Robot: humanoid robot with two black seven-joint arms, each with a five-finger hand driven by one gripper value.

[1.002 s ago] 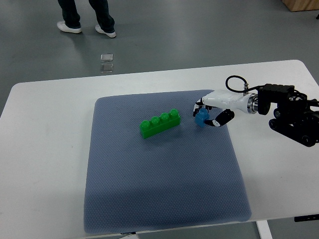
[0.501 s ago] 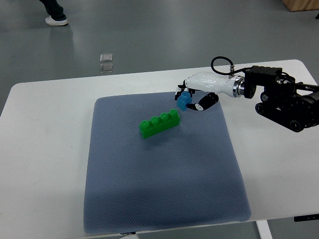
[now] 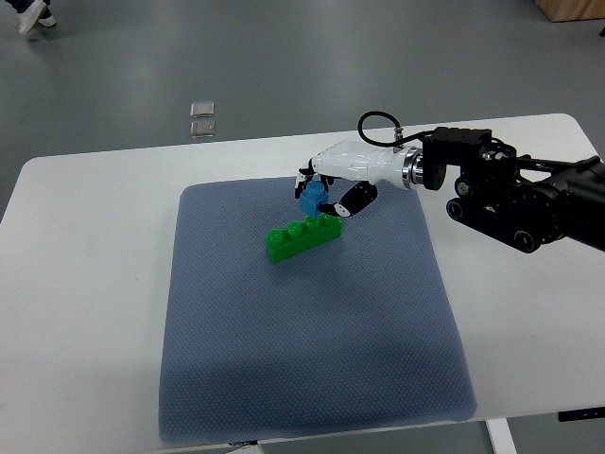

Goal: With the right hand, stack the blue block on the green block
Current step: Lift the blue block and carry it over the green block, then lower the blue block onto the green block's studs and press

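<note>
A long green block [image 3: 301, 236] with a row of studs lies slanted on the blue-grey mat [image 3: 302, 359], in its upper middle. My right hand [image 3: 322, 196] comes in from the right edge and is shut on a small blue block [image 3: 311, 199]. It holds the blue block just above the right half of the green block, close to its studs. Whether the two blocks touch I cannot tell. The left arm does not show.
The mat lies on a white table [image 3: 85, 284]. A small clear square object [image 3: 201, 117] lies on the grey floor beyond the table's far edge. A person's shoe [image 3: 34, 13] shows at the top left corner.
My right hand has carried the blue block to the left, from beside the green block's right end to over its right half. The person has walked off to the left.
</note>
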